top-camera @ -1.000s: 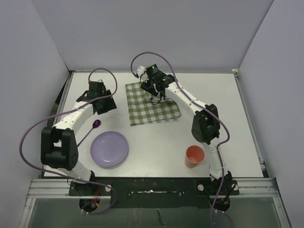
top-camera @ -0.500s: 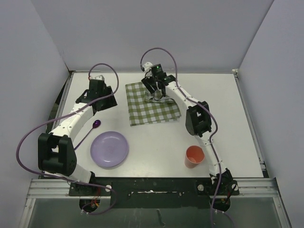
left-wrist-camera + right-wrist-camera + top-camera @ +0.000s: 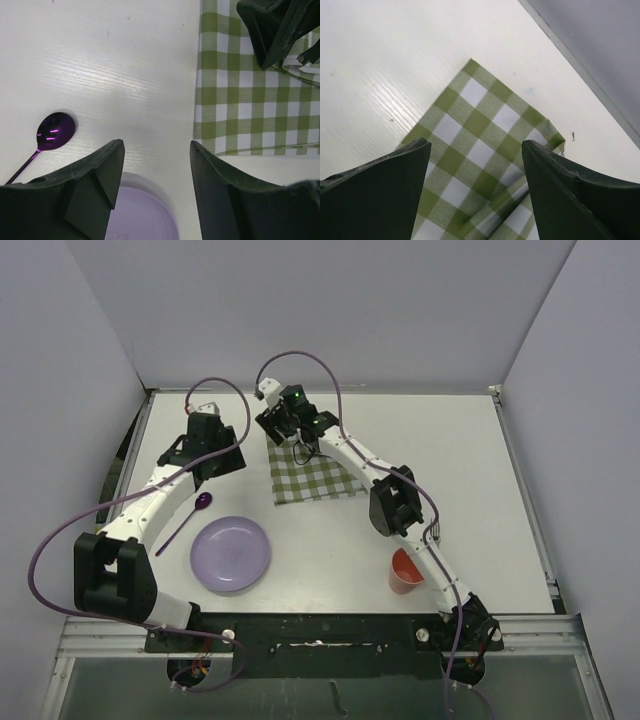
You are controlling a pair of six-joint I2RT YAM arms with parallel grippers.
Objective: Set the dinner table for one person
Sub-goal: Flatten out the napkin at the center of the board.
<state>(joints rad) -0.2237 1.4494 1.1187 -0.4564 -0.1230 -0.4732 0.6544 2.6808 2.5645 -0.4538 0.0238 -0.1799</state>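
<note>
Fingers of the left gripper [image 3: 156,150] stand apart with nothing between them, hanging over bare board of the large flat white rectangular dinner table [image 3: 470,460]. The table, with its thin metal edging, fills the floor of the white-walled enclosure and carries everything else. Just below that gripper in the left wrist view lie the bowl of a glossy purple metal spoon [image 3: 55,131] and the far rim of a round lilac plate [image 3: 145,220]. From above, the spoon [image 3: 183,524] lies slantwise near the table's left edge, close to the plate [image 3: 231,553] but apart from it. The plate sits toward the near left corner.

A square green-and-white checked cloth [image 3: 315,478] lies flat toward the middle of the far edge. The right gripper [image 3: 476,147] hangs over the cloth's far left corner, fingers wide apart and clamped on nothing; whether they touch the cloth cannot be told. Beneath them, a fold wrinkles the cloth. An orange plastic cup [image 3: 405,570] stands upright near the near edge, partly behind the right arm.
</note>
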